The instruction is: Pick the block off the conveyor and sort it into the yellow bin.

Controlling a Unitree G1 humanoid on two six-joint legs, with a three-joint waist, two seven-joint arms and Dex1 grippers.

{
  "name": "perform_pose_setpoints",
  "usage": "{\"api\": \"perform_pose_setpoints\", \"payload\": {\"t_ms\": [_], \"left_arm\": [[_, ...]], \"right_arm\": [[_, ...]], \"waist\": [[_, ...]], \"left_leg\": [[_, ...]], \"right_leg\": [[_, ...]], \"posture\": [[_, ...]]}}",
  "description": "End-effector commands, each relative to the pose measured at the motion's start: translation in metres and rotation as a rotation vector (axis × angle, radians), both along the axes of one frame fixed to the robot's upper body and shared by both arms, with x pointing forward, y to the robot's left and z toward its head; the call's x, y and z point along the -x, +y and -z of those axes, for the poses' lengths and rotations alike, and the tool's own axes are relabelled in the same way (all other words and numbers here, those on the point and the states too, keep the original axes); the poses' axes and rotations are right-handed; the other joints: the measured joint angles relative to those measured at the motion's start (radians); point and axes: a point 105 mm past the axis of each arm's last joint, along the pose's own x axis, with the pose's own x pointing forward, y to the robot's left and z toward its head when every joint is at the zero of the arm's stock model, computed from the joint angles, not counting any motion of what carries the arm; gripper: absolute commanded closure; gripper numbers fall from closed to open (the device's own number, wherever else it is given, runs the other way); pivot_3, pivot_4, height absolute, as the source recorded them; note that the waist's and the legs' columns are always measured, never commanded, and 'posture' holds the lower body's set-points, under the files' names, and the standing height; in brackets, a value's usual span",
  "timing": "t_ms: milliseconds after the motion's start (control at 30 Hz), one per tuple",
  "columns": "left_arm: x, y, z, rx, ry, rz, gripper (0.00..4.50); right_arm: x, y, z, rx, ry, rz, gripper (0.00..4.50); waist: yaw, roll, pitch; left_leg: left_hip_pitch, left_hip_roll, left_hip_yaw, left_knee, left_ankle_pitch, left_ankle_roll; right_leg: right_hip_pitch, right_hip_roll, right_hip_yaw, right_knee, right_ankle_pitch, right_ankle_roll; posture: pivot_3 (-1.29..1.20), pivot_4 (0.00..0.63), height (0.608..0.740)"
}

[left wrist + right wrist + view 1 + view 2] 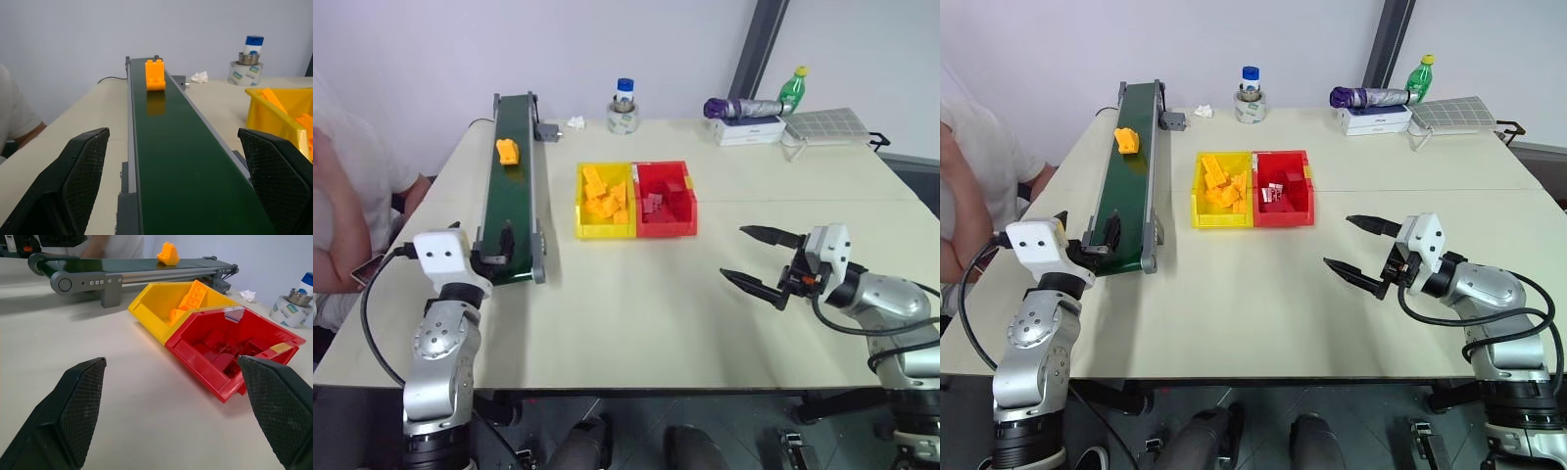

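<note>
Block (155,75) sits far up the conveyor (186,161), well ahead of the left gripper (176,196), whose spread jaws straddle the near end, so the step is waiting to grasp; right gripper (756,258) gapes too.

A robotics lab: ahead of the left pincer (495,245) a small conveyor (512,176) crosses a plain table (636,304); sorting bins (636,201), bottles (791,88) and a bare white wall lie beyond.

Beige table (636,294) against a plain white wall (607,49).
</note>
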Motion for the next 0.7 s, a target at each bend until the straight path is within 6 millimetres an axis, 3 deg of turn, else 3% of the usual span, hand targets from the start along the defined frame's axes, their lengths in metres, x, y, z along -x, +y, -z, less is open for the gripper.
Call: {"api": "perform_pose_setpoints", "payload": {"t_ms": [33, 700], "left_arm": [[-0.004, 0.0, -0.014, -0.019, -0.031, -0.018, 0.06], [-0.084, 0.022, -0.046, -0.05, 0.131, -0.023, 0.06]], "right_arm": [[0.003, -0.002, -0.008, 0.0, -0.044, 0.004, 0.0], [0.006, 0.002, -0.01, -0.006, -0.052, 0.008, 0.0]], "waist": [[0.001, 0.0, 0.0], [0.0, 0.0, 0.0]], "left_leg": [[0.0, 0.0, 0.0, 0.0, 0.0, 0.0], [0.001, 0.0, 0.0, 0.002, 0.0, 0.0]], "right_leg": [[0.0, 0.0, 0.0, 0.0, 0.0, 0.0], [0.0, 0.001, 0.0, 0.002, 0.002, 0.004]], "posture": [[0.0, 0.15, 0.74], [0.0, 0.15, 0.74]]}}
